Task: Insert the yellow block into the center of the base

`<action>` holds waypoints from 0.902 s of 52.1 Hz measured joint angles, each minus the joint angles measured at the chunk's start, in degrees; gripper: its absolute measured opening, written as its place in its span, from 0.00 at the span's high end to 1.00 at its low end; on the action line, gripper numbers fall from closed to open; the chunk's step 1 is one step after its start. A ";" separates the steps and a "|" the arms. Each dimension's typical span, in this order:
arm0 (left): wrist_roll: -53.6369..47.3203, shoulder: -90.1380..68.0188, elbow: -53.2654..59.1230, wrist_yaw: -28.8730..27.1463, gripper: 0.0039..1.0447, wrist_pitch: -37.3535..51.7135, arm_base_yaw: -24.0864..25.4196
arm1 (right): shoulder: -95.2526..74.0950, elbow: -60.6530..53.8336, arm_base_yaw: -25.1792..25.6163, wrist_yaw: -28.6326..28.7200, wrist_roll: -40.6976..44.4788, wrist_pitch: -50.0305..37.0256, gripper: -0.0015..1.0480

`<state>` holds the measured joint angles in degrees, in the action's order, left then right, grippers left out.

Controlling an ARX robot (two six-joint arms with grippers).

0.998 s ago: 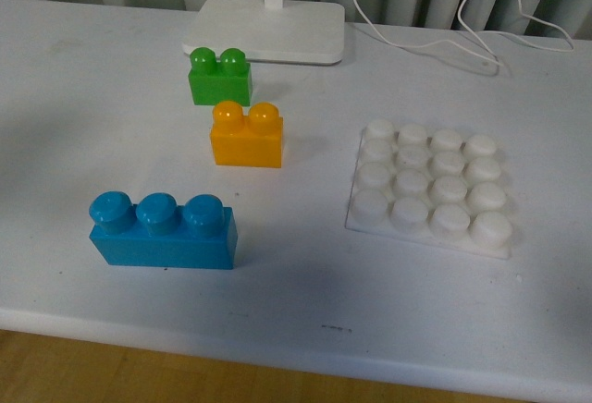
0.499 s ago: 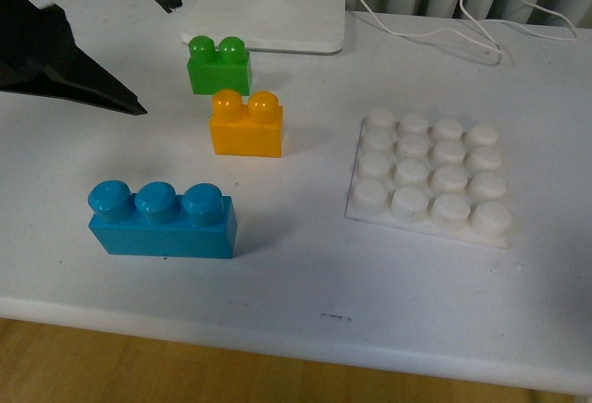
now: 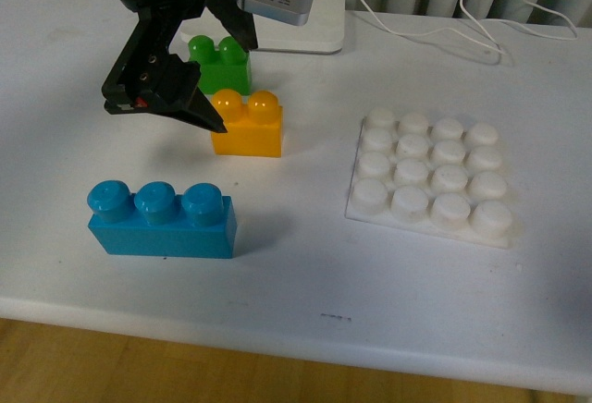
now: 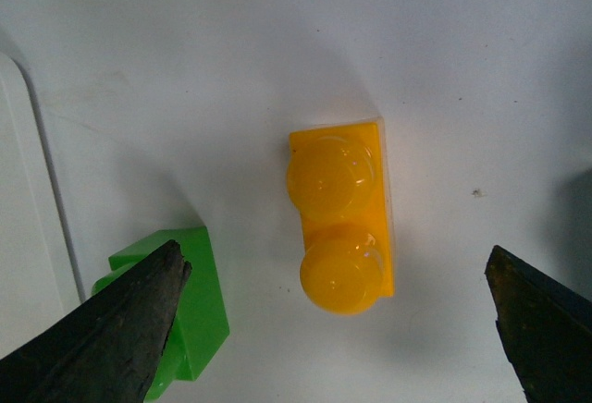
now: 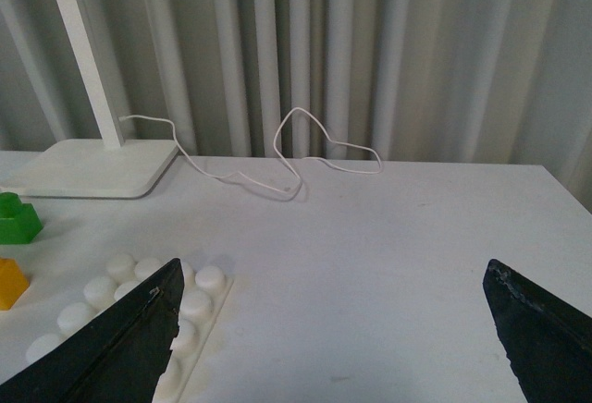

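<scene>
Front view, nearest first: a blue three-stud brick [image 3: 162,220] lies at lower left. Beyond it, left of centre, the yellow block [image 3: 247,126] stands on the white table [image 3: 305,274], studs up, its long axis running across the frame. It is glossy orange-yellow with two rounded studs. The base [image 3: 432,179] lies right of centre, well apart. A green brick [image 3: 227,75] sits just behind the yellow block. Left wrist view: the left gripper [image 4: 335,257] hangs over the block, jaws spread wide, holding nothing. The right gripper [image 5: 333,278] is likewise wide open and empty.
</scene>
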<state>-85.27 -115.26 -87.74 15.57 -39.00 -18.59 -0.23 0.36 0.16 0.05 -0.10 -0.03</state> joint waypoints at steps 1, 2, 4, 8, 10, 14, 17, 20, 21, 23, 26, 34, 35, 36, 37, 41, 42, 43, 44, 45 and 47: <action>0.00 -0.33 -0.11 0.02 0.06 0.00 -0.07 | 0.00 0.00 0.00 0.00 0.00 0.00 0.09; -0.02 -0.46 -0.17 0.00 0.06 0.02 -0.09 | 0.00 0.00 0.00 0.00 0.00 0.00 0.09; -0.02 -1.16 -0.50 -0.11 0.06 0.04 -0.17 | 0.00 0.00 0.00 0.00 0.00 0.00 0.09; -0.04 -2.51 -1.01 -0.20 0.06 0.04 -0.39 | 0.00 0.00 0.00 0.00 0.00 0.00 0.09; -0.09 -3.34 -1.31 -0.24 0.06 0.20 -0.50 | 0.00 0.00 0.00 0.00 0.00 0.00 0.09; -0.04 -4.83 -1.84 -0.20 0.06 1.03 -0.61 | 0.00 0.00 0.00 0.00 0.00 0.00 0.09; 0.00 -5.97 -2.45 -0.20 0.06 1.64 -0.61 | 0.00 0.00 0.00 0.00 0.00 0.00 0.09; 0.04 -6.75 -2.93 0.02 0.06 1.73 -0.59 | 0.00 0.00 0.00 0.00 0.00 0.00 0.09; 0.07 -6.91 -2.99 0.00 0.06 1.81 -0.59 | 0.00 0.00 0.00 0.00 0.00 0.00 0.09; 0.07 -7.37 -3.37 0.00 0.06 1.95 -0.55 | 0.00 0.00 0.00 0.00 0.00 0.00 0.09; 0.24 -7.85 -3.82 0.04 0.06 1.95 -0.50 | 0.00 0.00 0.00 0.00 0.00 0.00 0.09; 0.46 -8.55 -4.31 0.61 0.17 1.95 -0.50 | 0.00 0.00 0.00 0.00 0.00 0.00 0.09; 0.50 -8.66 -4.33 0.63 0.21 1.95 -0.48 | 0.00 0.00 0.00 0.00 0.00 0.00 0.09; 0.52 -8.72 -4.35 0.61 0.24 1.90 -0.50 | 0.00 0.00 0.00 0.00 0.00 0.00 0.09; 0.52 -8.79 -4.37 0.59 0.26 1.86 -0.50 | 0.00 0.00 0.00 0.00 0.00 0.00 0.09; 0.52 -9.31 -4.55 0.42 0.41 0.85 -0.48 | 0.00 0.00 0.00 0.00 0.00 0.00 0.09; 0.52 -9.51 -4.66 0.42 0.46 0.24 -0.48 | 0.00 0.00 0.00 0.00 0.00 0.00 0.09; 0.52 -9.55 -4.66 0.42 0.48 0.11 -0.48 | 0.00 0.00 0.00 0.00 0.00 0.00 0.09; 0.52 -9.64 -4.66 0.42 0.52 -0.07 -0.48 | 0.00 0.00 0.00 0.00 0.00 0.00 0.09; 0.52 -9.68 -4.66 0.42 0.53 -0.09 -0.48 | 0.00 0.00 0.00 0.00 0.00 0.00 0.09; 0.55 -9.81 -5.01 0.50 0.62 -0.50 -0.48 | 0.00 0.00 0.00 0.00 0.00 0.00 0.09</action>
<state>-84.73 -125.08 -92.75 16.08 -39.51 -19.07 -0.23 0.36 0.16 0.05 -0.10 -0.03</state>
